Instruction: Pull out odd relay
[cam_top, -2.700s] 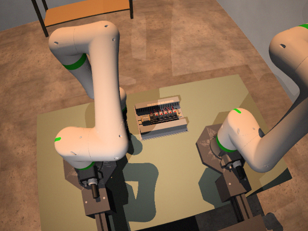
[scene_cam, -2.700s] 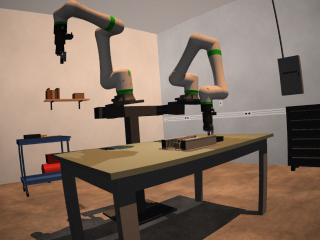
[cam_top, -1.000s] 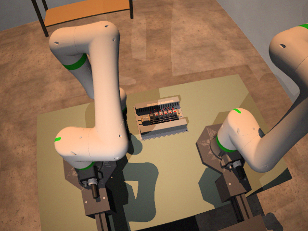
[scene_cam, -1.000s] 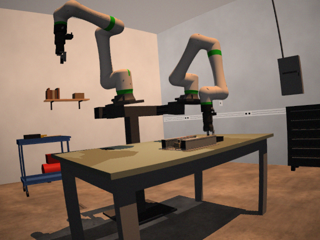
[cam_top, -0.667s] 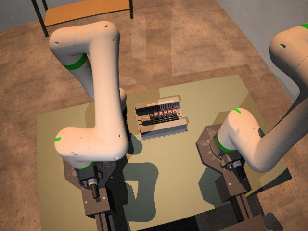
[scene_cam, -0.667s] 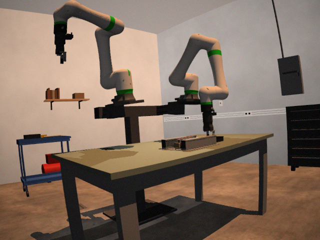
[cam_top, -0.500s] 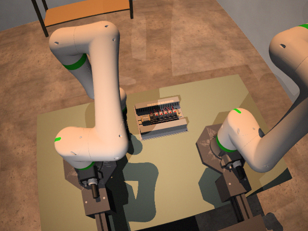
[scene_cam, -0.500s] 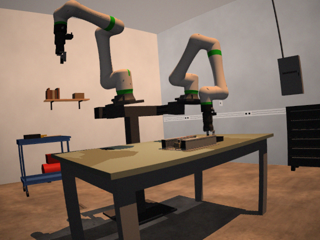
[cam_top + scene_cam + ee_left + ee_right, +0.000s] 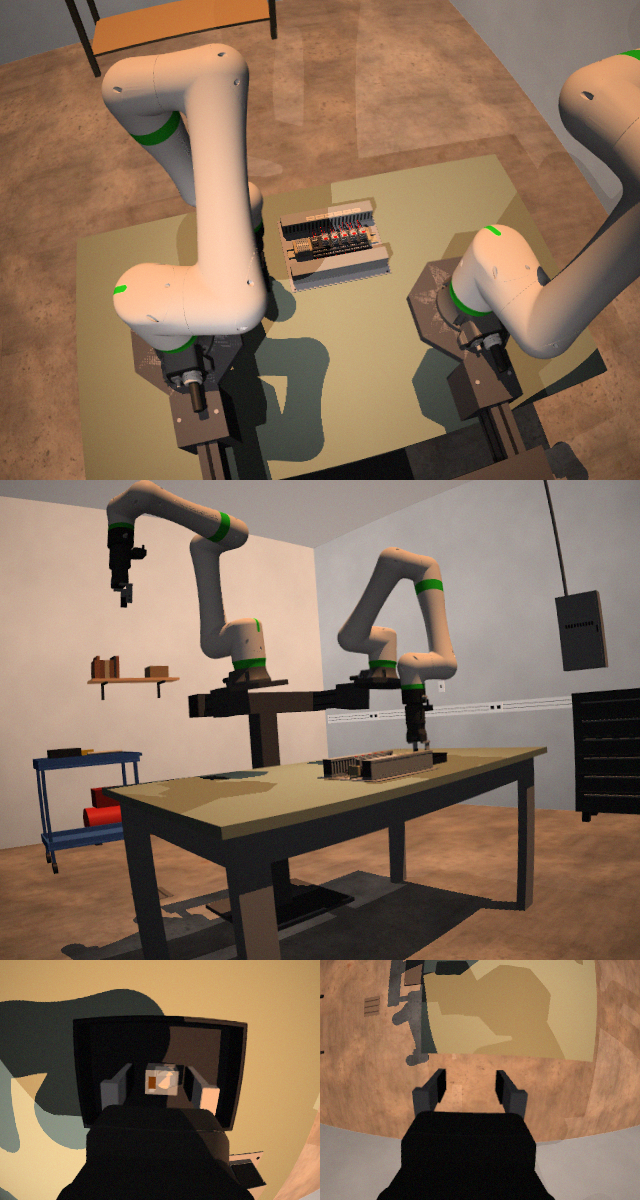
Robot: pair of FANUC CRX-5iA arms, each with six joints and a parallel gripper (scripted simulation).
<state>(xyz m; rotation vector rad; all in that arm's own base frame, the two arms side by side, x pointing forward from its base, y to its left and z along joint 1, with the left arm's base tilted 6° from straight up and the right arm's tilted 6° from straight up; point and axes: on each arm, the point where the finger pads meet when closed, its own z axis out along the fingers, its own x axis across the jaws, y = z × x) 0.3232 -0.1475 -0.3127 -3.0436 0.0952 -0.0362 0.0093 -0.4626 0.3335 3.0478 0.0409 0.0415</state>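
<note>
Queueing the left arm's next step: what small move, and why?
Probably lift the left tool straight up: its fingers stand open, clear of the relay, which sits inside the black tray.

We have a blue cart (image 9: 87,761) by a warm cream wall (image 9: 279,609), red items on its lower shelf. Wood wall shelf (image 9: 133,679) above: books plus a box. Adjoining wall (image 9: 480,583): blue-gray, gray electrical box (image 9: 581,629), conduit going up, pale outlet strip (image 9: 449,708). Black drawer cabinet (image 9: 607,748) at that wall. Brown mottled floor (image 9: 320,67) (image 9: 465,852) (image 9: 465,1130). Orange-topped bench (image 9: 180,25) in top view. Light is warm, shadows hard-edged.
</note>
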